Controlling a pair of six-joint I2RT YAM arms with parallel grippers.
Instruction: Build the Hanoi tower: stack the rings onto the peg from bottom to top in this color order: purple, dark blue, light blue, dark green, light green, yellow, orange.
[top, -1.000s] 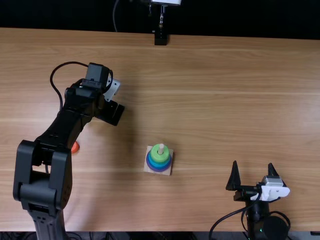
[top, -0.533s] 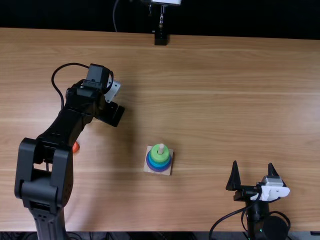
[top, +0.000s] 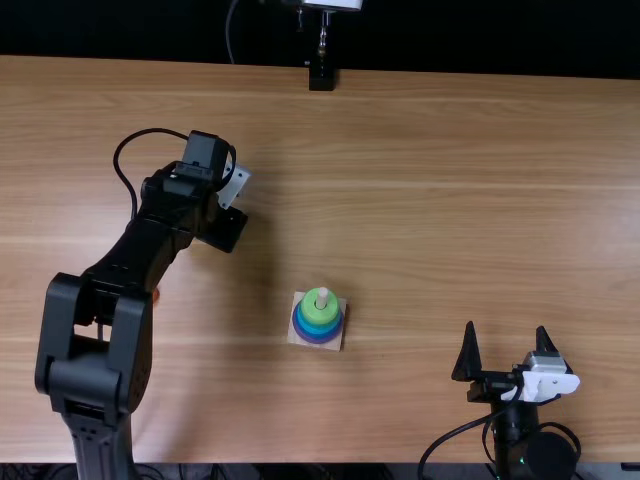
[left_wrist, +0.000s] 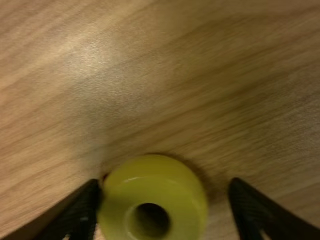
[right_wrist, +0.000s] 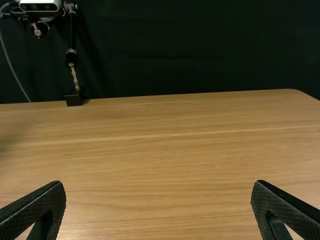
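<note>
Left gripper: in the top view you have the left gripper (top: 222, 229) over the left part of the worktop (top: 450, 200), farther from you than the tower; in its wrist view its two fingers stand apart, on either side of the yellow ring.
Yellow ring: you see the yellow ring (left_wrist: 150, 182) between those fingers, smooth and rounded, with a round dark hole facing the wrist camera; it sits closer to one finger, and a gap of bare wood separates it from the other. You cannot tell from here whether the nearer finger touches it.
Tower: your peg (top: 322, 297) stands upright on a square, pale wooden base (top: 332, 341), near the middle of the worktop's near half. A light green ring (top: 319, 309) is uppermost, with teal and blue edges under it and purple lowest; the pale peg tip pokes out above.
Orange ring: a sliver of the orange ring (top: 155, 297) peeks out beside the left arm (top: 130, 255).
Change: compared with a second ago, your left arm has shifted slightly right and covers more of the orange ring; the tower and right arm match the earlier frames.
Left arm: it rises from the near edge, bends, and slants away from you toward the right.
Right gripper: your right gripper (top: 505, 328) is low on the right, near the near edge, pointing away from you, its fingers wide apart with nothing between them.
</note>
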